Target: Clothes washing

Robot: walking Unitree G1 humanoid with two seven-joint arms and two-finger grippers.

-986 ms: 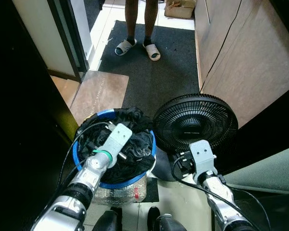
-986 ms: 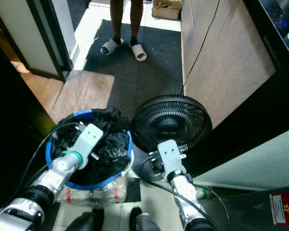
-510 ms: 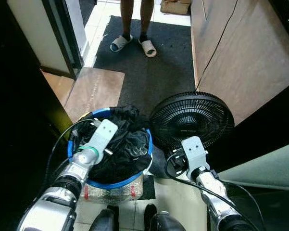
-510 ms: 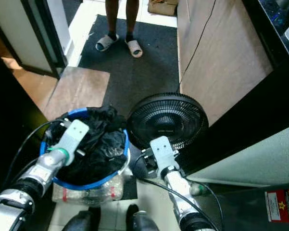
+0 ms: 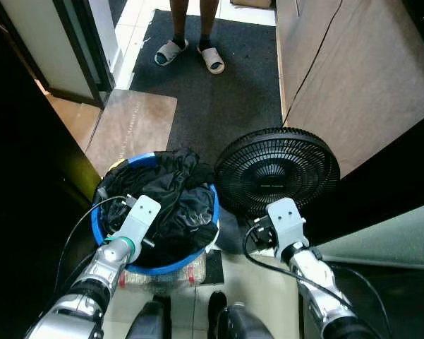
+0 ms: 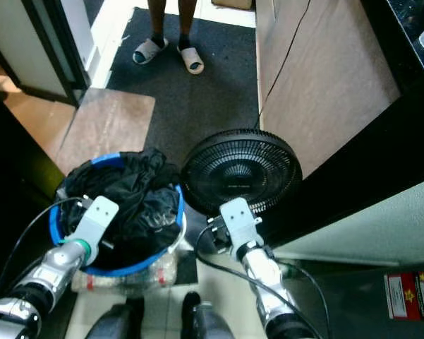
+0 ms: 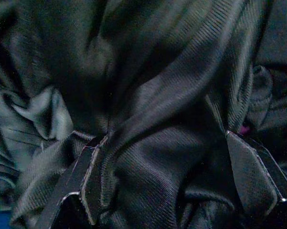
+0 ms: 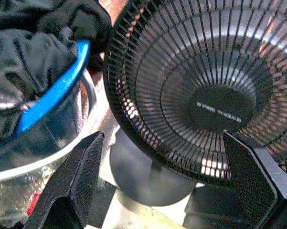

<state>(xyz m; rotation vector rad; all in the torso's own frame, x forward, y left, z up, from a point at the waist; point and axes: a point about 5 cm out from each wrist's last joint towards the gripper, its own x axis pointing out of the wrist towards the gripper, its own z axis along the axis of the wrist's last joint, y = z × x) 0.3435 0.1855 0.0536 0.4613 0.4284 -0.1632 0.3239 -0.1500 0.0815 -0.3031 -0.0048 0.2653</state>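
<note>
**Left gripper down in the laundry, ready to take hold**

I take the blue-rimmed basket (image 5: 213, 212) as my landmark. The dark clothes (image 5: 171, 201) are heaped inside it, spilling a little over its far rim. My left gripper (image 7: 174, 191) is pressed into the heap on the near side of the basket; in the left wrist view its jaws stand apart with ribbed black cloth bunched between them, not yet pinched. My right gripper (image 8: 167, 186) hangs just right of the basket, jaws spread wide and empty, facing the black floor fan (image 5: 277, 171) that stands close to the basket's right side.

To do this grab well, I would close the left jaws on the thick fold lying between them rather than a thin edge, then lift straight up and slowly, so a trailing sleeve does not drag the basket or catch the fan's grille. I'd keep the right arm away from the fan.

A person's slippered feet (image 5: 190, 55) stand on the dark mat (image 5: 219, 99) well beyond the basket.

There is pale lettering on the fan's hub in the right wrist view, too small for me to read. A red label on the wrapped bundle (image 5: 194, 263) under the basket is also illegible.
</note>
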